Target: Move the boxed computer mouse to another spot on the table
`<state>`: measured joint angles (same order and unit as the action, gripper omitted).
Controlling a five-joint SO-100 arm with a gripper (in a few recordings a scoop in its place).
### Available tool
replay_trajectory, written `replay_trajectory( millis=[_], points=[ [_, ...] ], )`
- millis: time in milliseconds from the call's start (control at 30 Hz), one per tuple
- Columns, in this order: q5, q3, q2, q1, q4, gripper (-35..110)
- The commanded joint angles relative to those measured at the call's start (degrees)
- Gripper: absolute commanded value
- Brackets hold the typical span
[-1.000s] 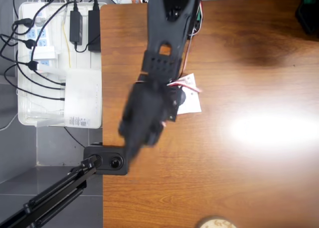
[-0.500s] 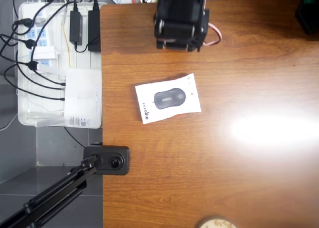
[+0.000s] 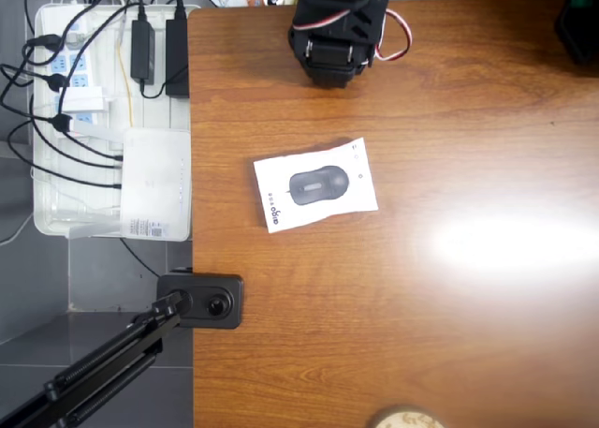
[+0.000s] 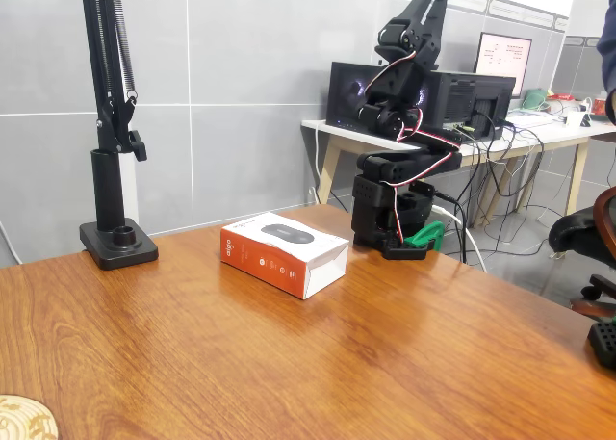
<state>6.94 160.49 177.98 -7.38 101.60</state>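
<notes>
Boxed computer mouse (image 3: 316, 184) lying flat on table (image 3: 468, 334), near middle, well apart from arm base (image 4: 390, 219). Nothing holding it. Arm folding up over base; gripper open or closed: can't tell. Looks like move done, or not begun.

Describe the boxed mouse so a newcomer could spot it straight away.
Start at the brown wood-grain table; the black robot arm stands at one edge and a clamp-mounted black stand at another. Between them lies the boxed computer mouse, flat on the wood. It is the only white carton there, with a dark mouse pictured on top and orange-red sides.
</notes>
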Motion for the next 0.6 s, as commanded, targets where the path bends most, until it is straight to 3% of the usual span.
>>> replay_trajectory(
  millis=[0,567],
  points=[
    [0.35,0.00,0.09,0.26,-0.26,0],
    [10.99,0.00,0.09,0.53,-0.26,0]
  ],
)
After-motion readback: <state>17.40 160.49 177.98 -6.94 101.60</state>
